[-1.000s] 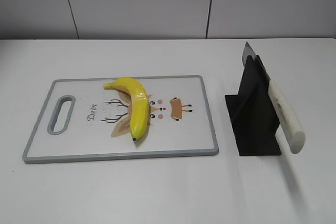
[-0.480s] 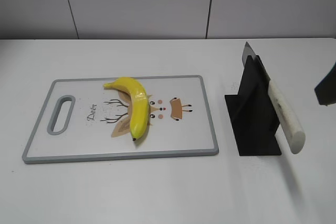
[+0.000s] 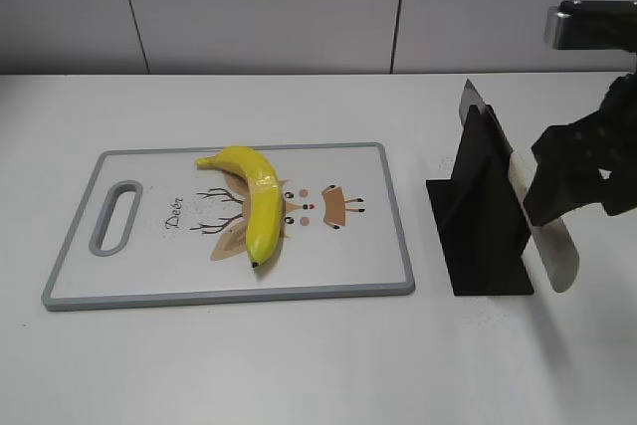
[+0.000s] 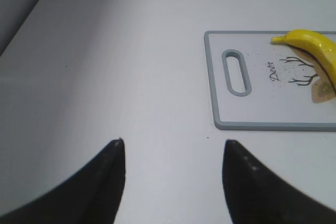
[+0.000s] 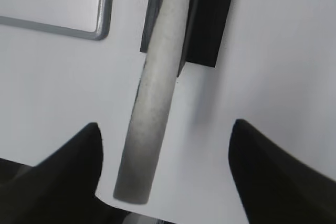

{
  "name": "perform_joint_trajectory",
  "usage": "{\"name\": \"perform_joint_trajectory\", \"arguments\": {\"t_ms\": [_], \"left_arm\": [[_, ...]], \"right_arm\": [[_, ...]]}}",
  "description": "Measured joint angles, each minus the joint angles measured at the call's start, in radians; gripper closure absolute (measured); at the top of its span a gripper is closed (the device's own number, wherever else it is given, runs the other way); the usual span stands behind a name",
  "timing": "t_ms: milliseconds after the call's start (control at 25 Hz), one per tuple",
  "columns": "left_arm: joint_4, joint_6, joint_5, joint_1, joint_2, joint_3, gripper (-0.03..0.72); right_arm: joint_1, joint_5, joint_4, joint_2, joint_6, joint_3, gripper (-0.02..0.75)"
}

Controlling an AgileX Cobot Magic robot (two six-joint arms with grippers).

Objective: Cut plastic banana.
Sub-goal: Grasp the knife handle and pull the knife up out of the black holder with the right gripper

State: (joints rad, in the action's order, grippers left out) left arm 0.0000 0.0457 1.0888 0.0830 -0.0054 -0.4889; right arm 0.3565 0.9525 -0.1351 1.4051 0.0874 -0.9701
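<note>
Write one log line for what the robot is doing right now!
right gripper: open over knife handle | left gripper: open, idle | banana: uncut on cutting board

The right claw (image 5: 165,153) is straddling the knife handle (image 5: 155,93) with bare table (image 5: 210,129) showing either side; the black stand (image 5: 210,19) is blocking ahead.

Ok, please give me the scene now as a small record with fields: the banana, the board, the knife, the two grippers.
banana: whole, uncut, lying on the cutting board
cutting board: flat on the white table, handle slot at its left end
knife: resting in the black stand, white handle toward the camera
right gripper: open, around the knife handle, not closed on it
left gripper: open, over bare table left of the board
</note>
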Motion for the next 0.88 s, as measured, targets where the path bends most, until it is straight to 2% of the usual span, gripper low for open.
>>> {"name": "perform_joint_trajectory", "arguments": {"t_ms": [320,640,800,880], "left_arm": [[0.0,0.0,0.0,0.0,0.0,0.0,0.136],[0.0,0.0,0.0,0.0,0.0,0.0,0.136],[0.0,0.0,0.0,0.0,0.0,0.0,0.136],[0.0,0.0,0.0,0.0,0.0,0.0,0.136]], "right_arm": [[0.0,-0.034,-0.003,0.116,-0.002,-0.021,0.167],[0.0,-0.011,-0.054,0.187,0.029,-0.048,0.174],[0.0,0.014,-0.055,0.213,0.064,-0.048,0.272],[0.0,0.017,-0.058,0.215,0.081,-0.049,0.393]]}}
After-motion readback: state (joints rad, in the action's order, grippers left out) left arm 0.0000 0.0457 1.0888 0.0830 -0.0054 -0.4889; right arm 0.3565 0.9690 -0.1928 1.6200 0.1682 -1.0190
